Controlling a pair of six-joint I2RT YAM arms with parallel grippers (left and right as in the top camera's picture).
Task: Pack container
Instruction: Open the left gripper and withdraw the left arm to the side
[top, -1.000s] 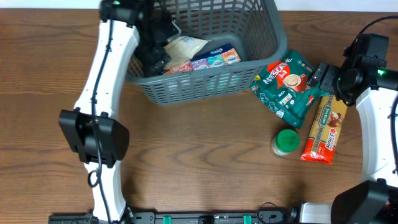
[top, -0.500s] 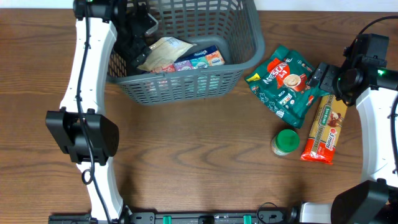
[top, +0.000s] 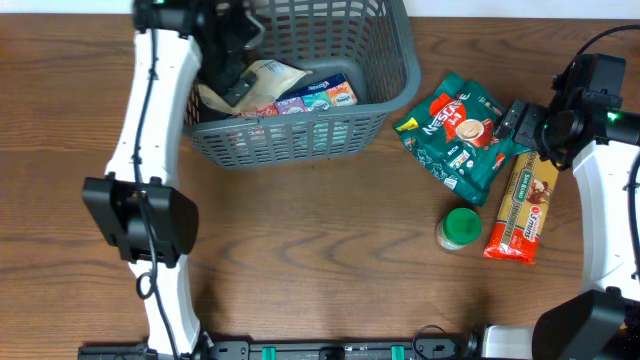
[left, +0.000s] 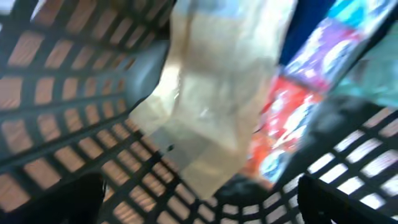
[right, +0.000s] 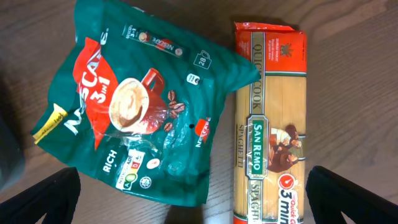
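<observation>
Brown wood-grain table (top: 330, 250) across nearly the whole overhead view, dark streaks running from left to right. Beyond its far edge, only a thin pale strip (top: 520, 8); nothing more of the room to make out. Along the near edge, a black rail (top: 330, 352) with small green parts.

At the far edge of the table, just left of centre, the container (top: 300, 135): dark grey, slotted walls, upright, its far side cut off by the top of the frame. Inside, a tan packet (top: 265, 78) at the left end and a colourful box (top: 320, 97) just beside it, lying along the near wall.

Left gripper (left: 202, 202) down inside the container at its left end, over the tan packet. Fingers spread wide at the 2 lower corners of the wrist view, grasping nothing. That view blurred, with lattice wall on both sides and brown wood showing through the slots.

Right of the container and apart from it, 3 loose items on bare wood. Green coffee pouch (top: 460, 135) lying flat, 1 corner overlapping the edge of a spaghetti pack (top: 522, 205), also flat. Green-lidded jar (top: 460, 228) upright on the near side of the pouch, just beside the spaghetti pack.

Right gripper (right: 199, 202) above the pouch and the spaghetti pack. Fingers wide apart at the lower corners of its wrist view, released, nothing between them.
</observation>
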